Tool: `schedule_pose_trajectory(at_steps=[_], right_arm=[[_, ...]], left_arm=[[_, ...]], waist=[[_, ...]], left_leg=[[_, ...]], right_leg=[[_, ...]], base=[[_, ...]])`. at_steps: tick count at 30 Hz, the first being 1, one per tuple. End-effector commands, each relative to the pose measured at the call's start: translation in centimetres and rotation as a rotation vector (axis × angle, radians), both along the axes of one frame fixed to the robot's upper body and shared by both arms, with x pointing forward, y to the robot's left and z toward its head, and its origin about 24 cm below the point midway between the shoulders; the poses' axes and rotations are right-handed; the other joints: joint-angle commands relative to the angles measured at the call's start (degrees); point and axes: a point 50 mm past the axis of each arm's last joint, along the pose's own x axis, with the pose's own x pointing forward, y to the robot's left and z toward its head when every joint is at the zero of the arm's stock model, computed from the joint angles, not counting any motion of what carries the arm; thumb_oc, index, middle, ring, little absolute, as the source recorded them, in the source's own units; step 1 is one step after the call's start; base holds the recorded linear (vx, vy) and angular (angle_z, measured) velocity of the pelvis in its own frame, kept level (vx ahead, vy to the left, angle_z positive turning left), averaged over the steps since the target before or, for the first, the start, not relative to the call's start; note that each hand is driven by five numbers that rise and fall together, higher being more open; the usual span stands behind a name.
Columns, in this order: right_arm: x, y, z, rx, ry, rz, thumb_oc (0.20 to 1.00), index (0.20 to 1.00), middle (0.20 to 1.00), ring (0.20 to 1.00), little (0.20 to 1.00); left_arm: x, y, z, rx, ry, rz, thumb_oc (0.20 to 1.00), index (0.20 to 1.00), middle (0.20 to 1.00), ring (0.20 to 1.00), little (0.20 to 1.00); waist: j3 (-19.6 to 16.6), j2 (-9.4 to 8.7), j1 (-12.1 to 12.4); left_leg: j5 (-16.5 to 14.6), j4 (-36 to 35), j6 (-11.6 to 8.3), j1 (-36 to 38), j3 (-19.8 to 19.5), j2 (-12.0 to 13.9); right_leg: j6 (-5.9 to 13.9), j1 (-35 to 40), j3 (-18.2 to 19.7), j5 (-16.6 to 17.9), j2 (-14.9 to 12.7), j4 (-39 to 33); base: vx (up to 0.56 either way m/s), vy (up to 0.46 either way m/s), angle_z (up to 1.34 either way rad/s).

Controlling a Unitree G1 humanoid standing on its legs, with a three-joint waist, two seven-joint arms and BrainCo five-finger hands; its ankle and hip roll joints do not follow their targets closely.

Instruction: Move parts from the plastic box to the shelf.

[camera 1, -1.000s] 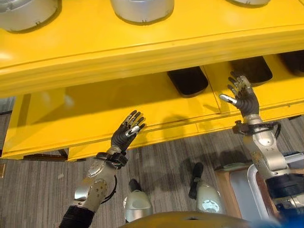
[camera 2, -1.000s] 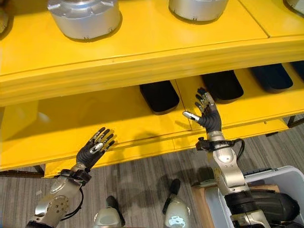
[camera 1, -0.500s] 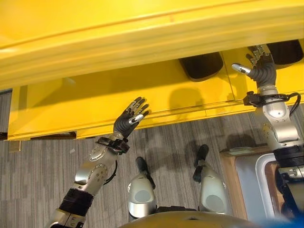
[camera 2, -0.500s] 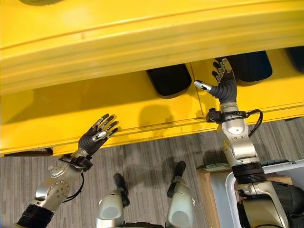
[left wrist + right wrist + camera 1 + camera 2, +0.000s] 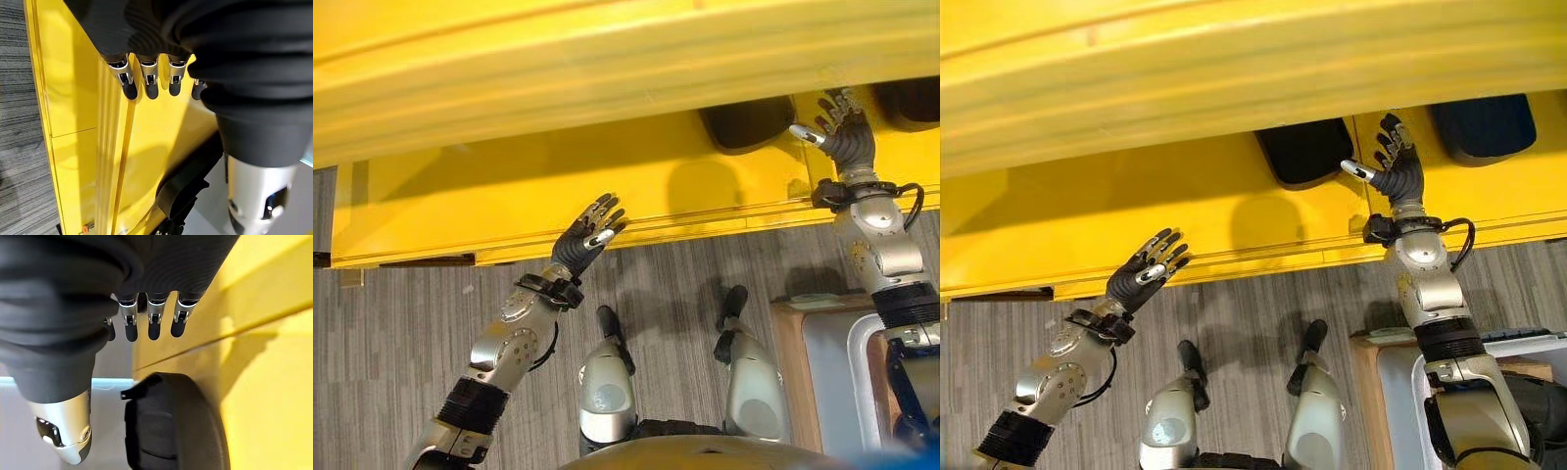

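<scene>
Hands empty, fingers spread: left hand (image 5: 1146, 273) at the yellow shelf's (image 5: 1234, 211) lower edge, right hand (image 5: 1397, 168) beside a black part (image 5: 1305, 152) on it. View has tilted down; silver parts above gone from sight. Plastic box (image 5: 1400, 411) lower right; next pickup seems due.

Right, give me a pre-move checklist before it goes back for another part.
1. Left robot hand empty, fingers straight: ok.
2. Right robot hand empty, fingers spread: ok.
3. Both hands off the yellow shelf: cannot tell; each sits over its lower level.
4. Right hand apart from the black part on the lower level: ok, it is beside it.
5. Plastic box within reach, by the right arm: ok.
6. Parts left in the box: cannot tell.
</scene>
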Motion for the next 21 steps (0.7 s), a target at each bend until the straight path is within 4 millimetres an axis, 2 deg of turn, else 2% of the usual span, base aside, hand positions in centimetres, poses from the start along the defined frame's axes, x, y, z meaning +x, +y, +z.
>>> schedule_pose_trajectory(at_steps=[1, 6, 15, 21], right_arm=[[0.7, 1.4, 4.1, 0.079, -0.139, 0.064, 1.000, 1.000, 1.000, 1.000, 1.000], [1.3, 1.8, 4.1, 0.092, -0.108, 0.073, 1.000, 1.000, 1.000, 1.000, 1.000], [1.9, 2.4, 2.8, 0.080, -0.033, 0.121, 1.000, 1.000, 1.000, 1.000, 1.000], [2.3, 3.2, 1.9, 0.131, 0.038, 0.198, 1.000, 1.000, 1.000, 1.000, 1.000]], left_arm=[[-0.7, -0.3, 0.9, 0.012, -0.036, -0.051, 1.000, 1.000, 1.000, 1.000, 1.000], [-0.7, -0.5, 1.0, 0.000, -0.033, -0.060, 1.000, 1.000, 1.000, 1.000, 1.000], [-0.7, -0.6, 0.6, 0.001, -0.018, -0.065, 1.000, 1.000, 1.000, 1.000, 1.000], [-0.8, -0.7, 0.2, 0.019, 0.004, -0.083, 1.000, 1.000, 1.000, 1.000, 1.000]], waist=[[-0.6, -0.80, 0.7], [-0.4, -0.38, 0.9], [-0.5, -0.11, 1.0], [-0.3, -0.09, 1.1]], left_leg=[[-1.8, 3.6, 1.37, -5.3, -1.6, -1.0], [-1.9, 3.6, 1.44, -5.2, -1.7, -1.4], [-2.1, 3.5, 1.77, -4.6, -1.7, -1.9], [-2.3, 3.7, 1.78, -4.3, -1.7, -2.1]], right_leg=[[1.62, 2.3, -4.0, -14.0, 0.5, 8.8], [1.53, 2.1, -3.8, -14.2, 0.3, 9.2], [1.42, 2.0, -3.7, -14.5, -0.2, 10.2], [1.30, 2.1, -3.8, -14.7, -0.2, 10.7]], base=[[0.00, 0.000, 0.00], [0.00, 0.001, 0.01], [0.01, 0.002, 0.00], [0.02, -0.007, 0.00]])
